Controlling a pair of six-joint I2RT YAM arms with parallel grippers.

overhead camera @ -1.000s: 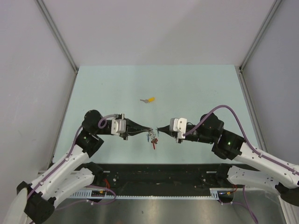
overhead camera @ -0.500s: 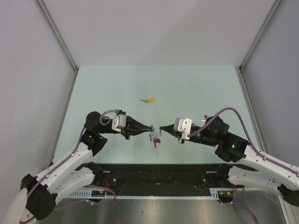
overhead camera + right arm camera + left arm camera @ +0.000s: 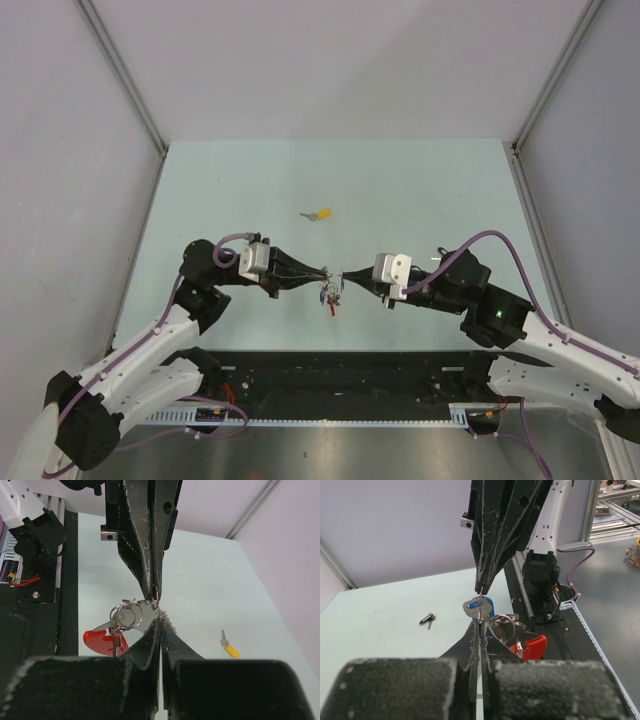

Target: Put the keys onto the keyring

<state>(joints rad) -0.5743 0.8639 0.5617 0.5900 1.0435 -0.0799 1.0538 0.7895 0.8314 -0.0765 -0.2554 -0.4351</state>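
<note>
left jaws: clamped on small silver metal keyring (image 3: 506, 624) | right jaws: clamped on blue-capped silver key (image 3: 481, 607) | tip-to-tip, key just short of ring

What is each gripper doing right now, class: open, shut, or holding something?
Left gripper: shut, pinching the keyring.
Right gripper: shut, pinching the blue-capped key.

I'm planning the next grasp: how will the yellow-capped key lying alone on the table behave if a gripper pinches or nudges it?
The yellow-capped key lies flat on the table, so it probably will not roll. It looks thin and small, so it is likely light and stiff. A nudge may skate it across the smooth-looking surface, making pinching fiddly.
</note>
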